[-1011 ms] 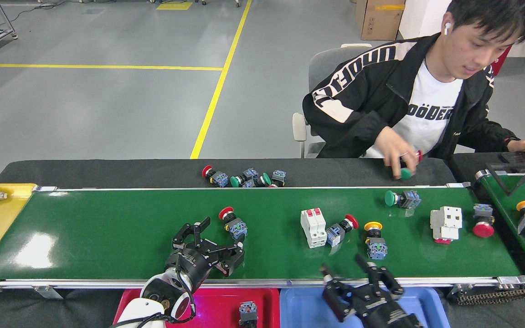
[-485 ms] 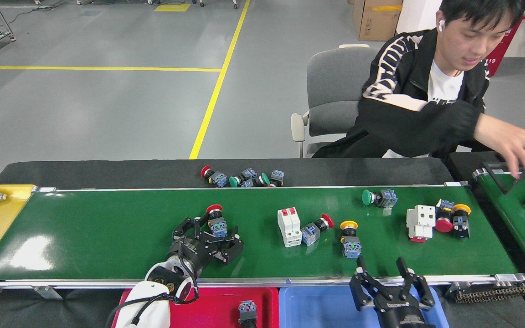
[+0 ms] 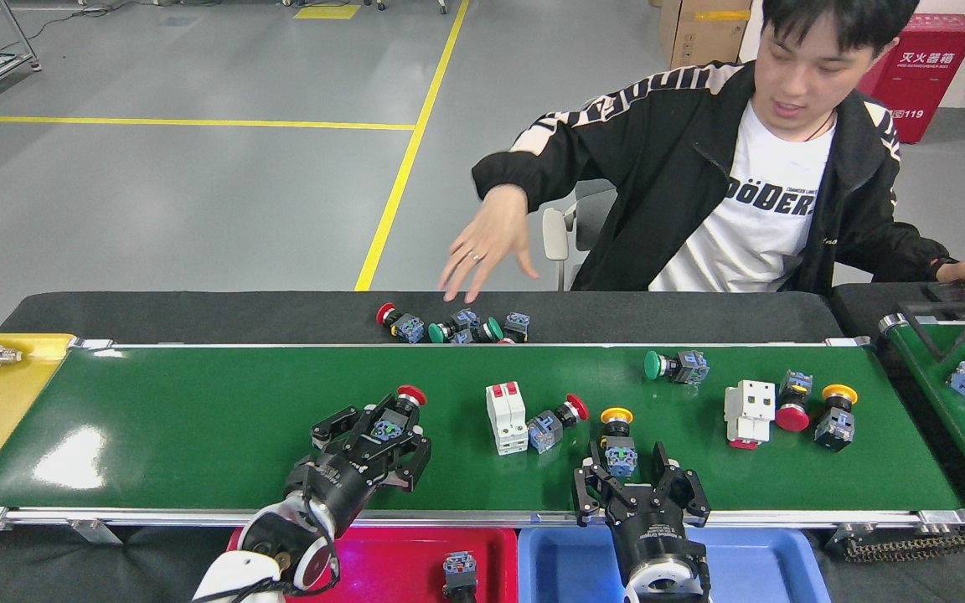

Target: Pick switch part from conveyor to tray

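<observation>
At the conveyor, a red-capped switch part is straddled by the left gripper fingers (whether clenched cannot be told); on the conveyor, a yellow-capped switch is flanked by the spread right gripper.

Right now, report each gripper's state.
Left gripper: fingers straddling the red-capped switch at the conveyor; whether clenched on it cannot be told.
Right gripper: open, at the yellow-capped switch, holding nothing.

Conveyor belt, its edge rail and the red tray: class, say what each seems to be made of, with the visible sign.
The conveyor belt looks like glossy green PVC or rubber: ceiling light glares off it. Its edge rail looks like bare metal, probably aluminium: silver, with a dull sheen. The red tray seems to be moulded plastic: one even colour, smooth and slightly shiny.
</observation>
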Robot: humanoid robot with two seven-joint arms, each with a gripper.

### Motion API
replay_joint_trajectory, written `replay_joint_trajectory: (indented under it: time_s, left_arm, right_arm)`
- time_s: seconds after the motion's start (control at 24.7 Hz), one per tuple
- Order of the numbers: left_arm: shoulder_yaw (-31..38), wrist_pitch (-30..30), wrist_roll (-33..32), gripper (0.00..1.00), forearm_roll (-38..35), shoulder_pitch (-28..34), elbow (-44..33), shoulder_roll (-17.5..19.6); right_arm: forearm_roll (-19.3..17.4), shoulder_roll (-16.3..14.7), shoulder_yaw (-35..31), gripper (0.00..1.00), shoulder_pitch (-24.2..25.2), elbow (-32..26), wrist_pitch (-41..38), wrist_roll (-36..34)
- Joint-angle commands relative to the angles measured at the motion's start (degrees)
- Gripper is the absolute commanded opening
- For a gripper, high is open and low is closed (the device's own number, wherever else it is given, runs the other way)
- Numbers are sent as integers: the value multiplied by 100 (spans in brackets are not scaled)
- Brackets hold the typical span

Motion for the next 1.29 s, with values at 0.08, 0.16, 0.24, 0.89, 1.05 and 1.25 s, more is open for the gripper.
replay_joint_trajectory:
  time_s: [0.08, 0.16, 0.24, 0.89, 1.05, 1.25]
  left_arm:
    - [559, -987, 179, 20, 11, 907, -656, 205]
    - [612, -1014, 188, 69, -24, 1039, -656, 214]
    - [603, -1031, 197, 100, -24, 1109, -630, 240]
    - [2484, 595, 135, 100, 3, 1443, -788, -806]
    - [2396, 604, 135, 100, -6, 1364, -814, -824]
    - [1755, 911, 135, 100, -638, 556, -279, -867]
  right_arm:
    - [-4, -25, 93, 2, -125, -87, -174, 56]
    - [-12, -25, 93, 2, -117, -131, -192, 56]
    - [-21, -34, 93, 2, -73, -289, -271, 65]
    - [-443, -104, 435, 99, 1922, -1986, -4367, 276]
    - [-505, -25, 330, 99, 1773, -1977, -4305, 276]
    - [-742, 256, -909, 96, 1474, -2047, -4121, 249]
